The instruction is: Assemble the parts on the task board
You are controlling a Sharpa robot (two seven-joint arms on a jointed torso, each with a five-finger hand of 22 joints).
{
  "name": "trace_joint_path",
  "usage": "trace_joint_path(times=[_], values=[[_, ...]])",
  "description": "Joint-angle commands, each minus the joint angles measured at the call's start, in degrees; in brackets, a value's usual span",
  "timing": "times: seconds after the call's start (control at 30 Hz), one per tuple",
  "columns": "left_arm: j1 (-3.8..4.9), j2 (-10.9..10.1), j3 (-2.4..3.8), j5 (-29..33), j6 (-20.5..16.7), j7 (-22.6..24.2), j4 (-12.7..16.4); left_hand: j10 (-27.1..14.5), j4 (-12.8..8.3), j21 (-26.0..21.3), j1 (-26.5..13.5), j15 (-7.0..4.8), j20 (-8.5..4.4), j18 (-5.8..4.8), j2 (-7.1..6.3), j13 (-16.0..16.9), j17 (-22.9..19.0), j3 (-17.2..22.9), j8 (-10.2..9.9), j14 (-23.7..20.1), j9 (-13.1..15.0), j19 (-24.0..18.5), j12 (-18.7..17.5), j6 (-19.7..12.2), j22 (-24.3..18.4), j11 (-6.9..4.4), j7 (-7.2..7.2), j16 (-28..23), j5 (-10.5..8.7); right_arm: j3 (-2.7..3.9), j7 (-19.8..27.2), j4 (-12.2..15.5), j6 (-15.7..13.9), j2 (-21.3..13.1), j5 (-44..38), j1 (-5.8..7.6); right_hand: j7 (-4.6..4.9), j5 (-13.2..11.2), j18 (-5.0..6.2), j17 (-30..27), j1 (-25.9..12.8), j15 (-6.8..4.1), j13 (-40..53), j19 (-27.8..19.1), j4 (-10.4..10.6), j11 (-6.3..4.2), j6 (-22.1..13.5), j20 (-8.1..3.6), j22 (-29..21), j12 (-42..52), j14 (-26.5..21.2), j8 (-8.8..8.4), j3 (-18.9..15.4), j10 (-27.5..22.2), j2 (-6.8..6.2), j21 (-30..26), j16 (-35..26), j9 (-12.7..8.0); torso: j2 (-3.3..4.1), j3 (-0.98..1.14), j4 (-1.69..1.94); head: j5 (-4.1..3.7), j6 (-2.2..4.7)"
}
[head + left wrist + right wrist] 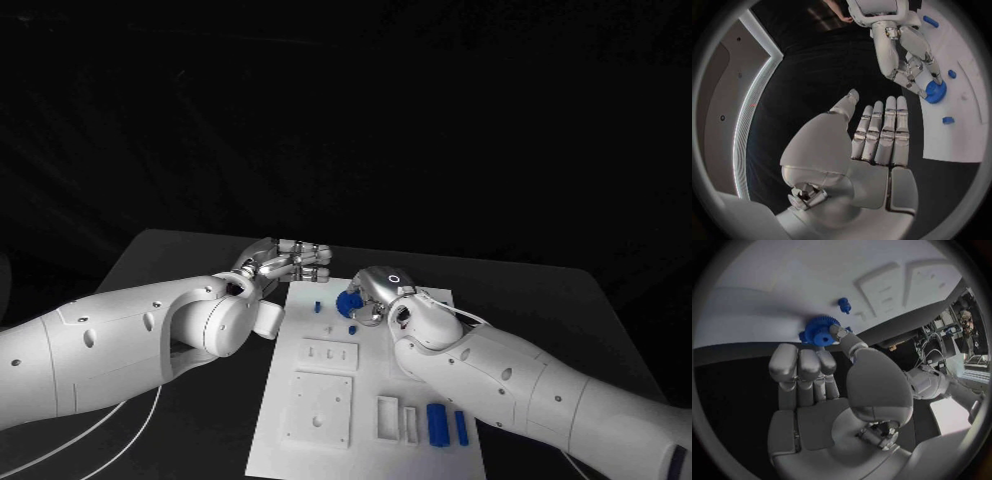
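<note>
The white task board (pixel 346 460) lies lengthwise in the middle of the black table. At its far end my right hand (pixel 382 293) pinches a blue gear (pixel 348 300) between thumb and fingers, low over the board. The right wrist view shows the thumb tip on the gear (pixel 819 332) with the other fingers curled below it. My left hand (pixel 289 262) hovers by the board's far left corner, fingers straight and together, holding nothing. The left wrist view shows that hand (pixel 873 145) over bare table, with the right hand (pixel 901 50) on the gear (pixel 934 93).
Two small blue pieces (pixel 320 307) (pixel 353 328) lie near the gear. Two blue cylinders (pixel 436 422) lie side by side at the board's near right. Square recessed plates (pixel 319 408) and a narrow slot (pixel 389 417) mark the board's near half.
</note>
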Motion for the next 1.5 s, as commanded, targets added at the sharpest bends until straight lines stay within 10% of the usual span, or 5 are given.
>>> trace_joint_path(times=[0.03, 0.43, 0.57, 0.93, 1.5], values=[[0.08, 0.19, 0.06, 0.22, 0.92, 0.39, 0.06, -0.47, 0.11, 0.30, -0.15, 0.07, -0.01, -0.03, 0.41, 0.07, 0.06, 0.16, 0.23, 0.10, 0.08, -0.23, 0.29, -0.05, -0.09, -0.09, 0.01, -0.17, 0.29, -0.31, 0.29, -0.89, 0.40, 0.47, -0.42, -0.26, -0.67, -0.46, 0.08, -0.07, 0.33, -0.46, 0.00, -0.03, -0.04, -0.03, 3.86, -0.23, 6.89, -0.10, -0.09, 0.38, -0.43, 0.06, 0.22, 0.15, -0.05, 0.06, -0.03, -0.04, 0.00, -0.02, -0.02], [0.08, 0.42, 0.06, 0.23, 0.95, 0.36, -0.04, -0.47, 0.11, 0.30, -0.15, 0.07, -0.01, -0.03, 0.41, 0.07, 0.06, 0.16, 0.23, 0.10, 0.08, -0.23, 0.29, -0.05, -0.09, -0.09, 0.01, -0.17, 0.29, -0.75, 1.61, -3.10, 1.04, 1.81, 0.72, -0.27, -0.67, -1.00, 0.08, -0.24, 0.22, -0.44, -0.07, 0.00, 0.60, 0.01, 3.49, -0.21, 6.88, -0.28, -0.13, 0.37, -1.80, 0.00, 0.27, 0.00, -0.17, 0.05, -0.08, -0.07, -0.12, -0.09, 0.02], [0.08, 0.42, 0.06, 0.23, 0.93, 0.34, -0.02, -0.47, 0.11, 0.30, -0.15, 0.07, -0.01, -0.03, 0.41, 0.07, 0.06, 0.16, 0.23, 0.10, 0.08, -0.23, 0.29, -0.05, -0.09, -0.09, 0.01, -0.17, 0.29, -0.85, 1.64, -3.39, 0.88, 1.96, 1.92, -0.27, 0.07, -14.66, 0.18, -0.38, -3.12, -0.16, -0.43, -0.05, 5.59, 0.63, -0.40, -0.08, 6.75, -0.81, -0.17, 0.27, -9.08, 0.03, -0.94, -0.55, -0.41, -0.13, -0.09, -0.02, -0.08, -0.08, 0.09], [0.09, 0.28, 0.06, 0.23, 0.95, 0.34, -0.03, -0.56, 0.05, 0.30, -0.19, 0.08, 0.01, -0.01, 0.52, 0.06, 0.06, 0.28, 0.24, 0.06, 0.08, -0.25, 0.27, 0.01, -0.10, -0.06, -0.01, -0.16, 0.32, -0.92, 1.46, -3.65, 0.33, 1.20, 3.74, -0.27, 0.02, -14.77, 0.14, 0.35, -2.51, -0.39, -0.20, 0.25, 21.27, 0.48, -2.11, -0.37, 6.82, -1.10, -0.11, 0.43, -21.50, 0.07, -0.08, -0.65, -0.32, -0.05, -0.05, 0.07, -0.15, 0.21, 0.12], [0.07, 0.06, 0.05, 0.24, 1.08, 0.34, -0.35, -0.65, -0.01, 0.30, -0.19, 0.10, 0.02, 0.00, 0.49, 0.07, 0.06, 0.28, 0.21, 0.03, 0.07, -0.26, 0.27, -0.07, -0.10, -0.04, 0.01, -0.16, 0.31, -0.84, 1.30, 0.76, -3.12, -3.13, 4.97, -0.52, -0.07, -14.75, 0.16, 0.66, -0.43, -0.49, 0.02, 0.32, 22.72, 0.40, -1.75, -0.46, 6.82, -1.28, -0.04, 0.44, -23.31, 0.15, 0.93, -0.79, -0.59, -0.04, -0.07, 0.12, -0.21, 0.46, -0.29]])
